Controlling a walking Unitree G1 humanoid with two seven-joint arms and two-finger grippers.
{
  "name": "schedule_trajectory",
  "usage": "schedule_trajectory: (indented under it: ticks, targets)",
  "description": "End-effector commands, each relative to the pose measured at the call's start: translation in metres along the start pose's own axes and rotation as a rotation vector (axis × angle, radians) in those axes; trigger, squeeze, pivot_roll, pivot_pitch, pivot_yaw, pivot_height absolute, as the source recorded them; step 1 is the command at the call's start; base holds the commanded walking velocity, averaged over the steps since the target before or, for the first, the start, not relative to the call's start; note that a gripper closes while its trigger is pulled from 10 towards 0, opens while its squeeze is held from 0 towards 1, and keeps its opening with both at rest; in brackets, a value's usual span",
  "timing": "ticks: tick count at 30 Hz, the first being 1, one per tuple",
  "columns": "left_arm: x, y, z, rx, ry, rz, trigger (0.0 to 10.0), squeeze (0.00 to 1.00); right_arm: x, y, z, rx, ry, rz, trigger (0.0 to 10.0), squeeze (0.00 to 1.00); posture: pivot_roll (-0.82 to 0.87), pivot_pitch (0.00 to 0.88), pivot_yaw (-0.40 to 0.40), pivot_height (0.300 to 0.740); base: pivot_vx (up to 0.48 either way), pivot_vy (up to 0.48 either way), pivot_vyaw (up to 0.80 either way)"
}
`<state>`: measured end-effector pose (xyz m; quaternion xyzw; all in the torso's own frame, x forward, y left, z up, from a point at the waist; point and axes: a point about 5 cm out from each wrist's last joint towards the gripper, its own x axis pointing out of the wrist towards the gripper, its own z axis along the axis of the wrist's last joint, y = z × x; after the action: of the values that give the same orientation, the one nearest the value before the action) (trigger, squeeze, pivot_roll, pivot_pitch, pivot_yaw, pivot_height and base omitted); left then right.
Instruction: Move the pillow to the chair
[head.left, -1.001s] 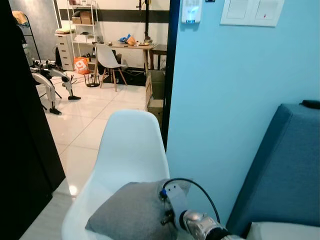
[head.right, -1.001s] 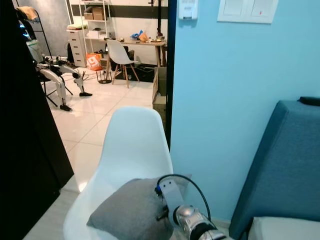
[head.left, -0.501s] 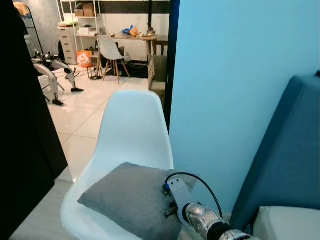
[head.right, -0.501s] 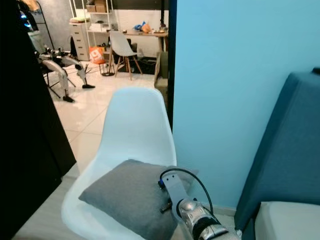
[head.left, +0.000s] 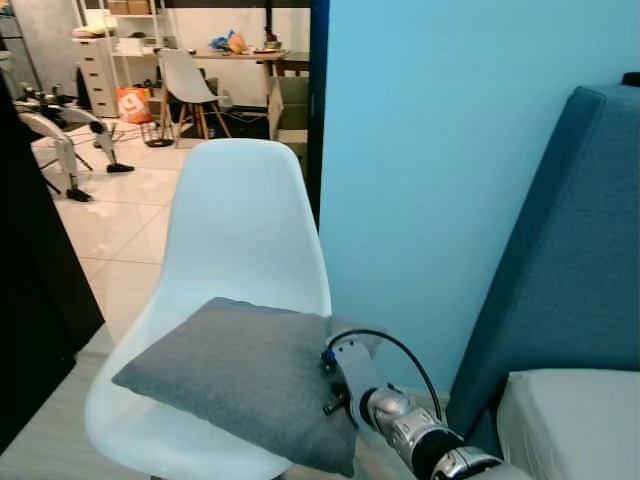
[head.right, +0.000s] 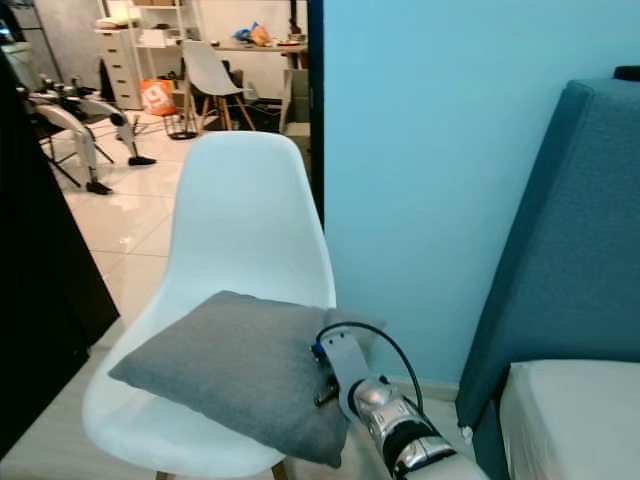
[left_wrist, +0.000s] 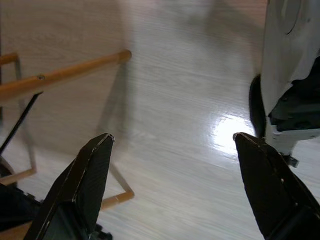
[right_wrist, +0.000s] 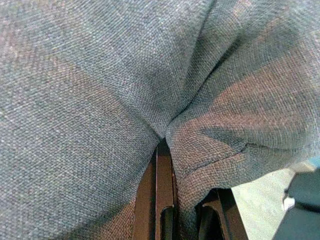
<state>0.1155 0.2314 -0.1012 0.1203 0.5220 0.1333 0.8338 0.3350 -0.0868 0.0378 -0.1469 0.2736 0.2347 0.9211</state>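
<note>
A grey pillow (head.left: 235, 378) is seen lying flat on the seat of a white shell chair (head.left: 240, 225), with its right-hand corner hanging past the seat's edge. That corner is pinched by the right tool (head.left: 335, 375), which is reached in from the lower right on a silver arm with a black cable looped over the wrist. In the right wrist view the grey fabric (right_wrist: 125, 85) is shown bunched into a fold between the black fingers (right_wrist: 162, 200), which are pressed together on it.

The left tool (left_wrist: 172, 165) is held low over a pale wooden floor (left_wrist: 170, 100), its two black fingers spread wide with nothing between them. A wooden chair leg (left_wrist: 65, 75) is crossed by that view.

To the right of the chair a light blue wall (head.left: 430, 170) is seen, and beside it the back of a dark blue sofa (head.left: 570, 260) with a pale cushion (head.left: 570, 420) below. Behind the chair, a tiled room is visible through the doorway, where a second white chair (head.left: 185, 85) is drawn up to a worktop (head.left: 250, 55).
</note>
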Motion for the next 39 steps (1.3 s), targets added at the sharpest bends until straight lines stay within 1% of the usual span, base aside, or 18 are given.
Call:
schedule_trajectory:
  ticks: [1,4,6,7,8,13,15,16,18,22,25,30,31,32,33,35,38,39]
  targets:
    - [-0.001,0.004,-0.009,0.015,0.011,0.009,10.0,0.0,0.002,0.003,0.02,-0.043,-0.051,0.011,10.0,0.0,0.08,0.083,-0.059,0.516,0.0,0.0,0.0]
    - [-0.002,0.003,-0.01,0.013,0.015,0.005,10.0,0.0,0.003,0.004,0.027,-0.053,-0.074,0.013,10.0,0.0,0.08,0.083,-0.059,0.511,0.0,0.0,0.0]
    - [-0.003,0.002,-0.016,0.018,0.025,-0.002,10.0,0.0,0.003,0.003,0.048,-0.081,-0.124,-0.01,10.0,0.0,0.1,0.104,-0.064,0.501,0.0,0.0,0.0]
    - [-0.003,0.002,-0.016,0.018,0.025,-0.002,10.0,0.0,0.003,0.003,0.048,-0.081,-0.124,-0.01,10.0,0.0,0.1,0.104,-0.064,0.501,0.0,0.0,0.0]
    - [-0.004,0.002,-0.02,0.018,0.03,-0.001,10.0,0.0,0.004,0.005,0.056,-0.092,-0.14,-0.018,10.0,0.0,0.11,0.124,-0.068,0.496,0.0,0.0,0.0]
    - [-0.006,0.002,-0.027,0.01,0.04,-0.005,10.0,0.0,0.004,0.009,0.065,-0.111,-0.159,-0.02,10.0,0.0,0.13,0.145,-0.072,0.486,0.0,0.0,0.0]
    - [-0.008,0.002,-0.034,0.016,0.046,-0.01,10.0,0.0,0.005,0.016,0.077,-0.022,-0.202,-0.02,10.0,0.0,0.15,0.159,-0.074,0.476,0.0,0.0,0.0]
    - [-0.008,0.002,-0.034,0.016,0.046,-0.01,10.0,0.0,0.005,0.016,0.077,-0.022,-0.202,-0.02,10.0,0.0,0.15,0.159,-0.074,0.476,0.0,0.0,0.0]
    - [-0.009,0.003,-0.037,0.021,0.052,-0.008,10.0,0.0,0.004,0.02,0.091,0.033,-0.248,-0.022,10.0,0.0,0.15,0.161,-0.066,0.466,0.0,0.0,0.0]
    - [-0.008,0.004,-0.036,0.037,0.047,-0.013,10.0,0.0,0.003,0.027,0.109,0.054,-0.302,0.009,10.0,0.0,0.14,0.153,-0.06,0.452,0.0,0.0,0.0]
    - [-0.007,0.005,-0.032,0.04,0.038,-0.013,10.0,0.0,0.003,0.035,0.116,0.074,-0.328,0.067,10.0,0.0,0.14,0.15,-0.058,0.447,0.0,0.0,0.0]
    - [-0.004,0.004,-0.02,0.041,0.01,-0.018,10.0,0.0,0.001,0.054,0.127,0.106,-0.378,0.227,10.0,0.0,0.13,0.149,-0.059,0.447,0.0,0.0,0.0]
    - [-0.004,0.002,-0.017,0.04,0.001,-0.021,10.0,0.0,0.002,0.054,0.124,0.047,-0.359,0.196,10.0,0.0,0.13,0.146,-0.061,0.447,0.0,0.0,0.0]
    - [-0.004,0.002,-0.017,0.04,0.001,-0.021,10.0,0.0,0.002,0.054,0.124,0.047,-0.359,0.196,10.0,0.0,0.13,0.146,-0.061,0.447,0.0,0.0,0.0]
    - [-0.003,0.002,-0.015,0.039,-0.005,-0.022,10.0,0.0,0.002,0.052,0.121,0.002,-0.343,0.164,10.0,0.0,0.13,0.146,-0.061,0.447,0.0,0.0,0.0]
    - [-0.003,-0.001,-0.012,0.037,-0.012,-0.027,10.0,0.0,0.005,0.04,0.108,-0.097,-0.288,0.05,10.0,0.0,0.12,0.14,-0.064,0.447,0.0,0.0,0.0]
    - [-0.003,-0.001,-0.012,0.036,-0.012,-0.029,10.0,0.0,0.005,0.034,0.102,-0.114,-0.274,0.017,10.0,0.0,0.12,0.139,-0.064,0.447,0.0,0.0,0.0]
    - [-0.004,-0.003,-0.013,0.037,-0.011,-0.032,10.0,0.0,0.004,0.025,0.098,-0.091,-0.271,-0.03,10.0,1.0,0.11,0.136,-0.064,0.447,0.0,0.0,0.0]
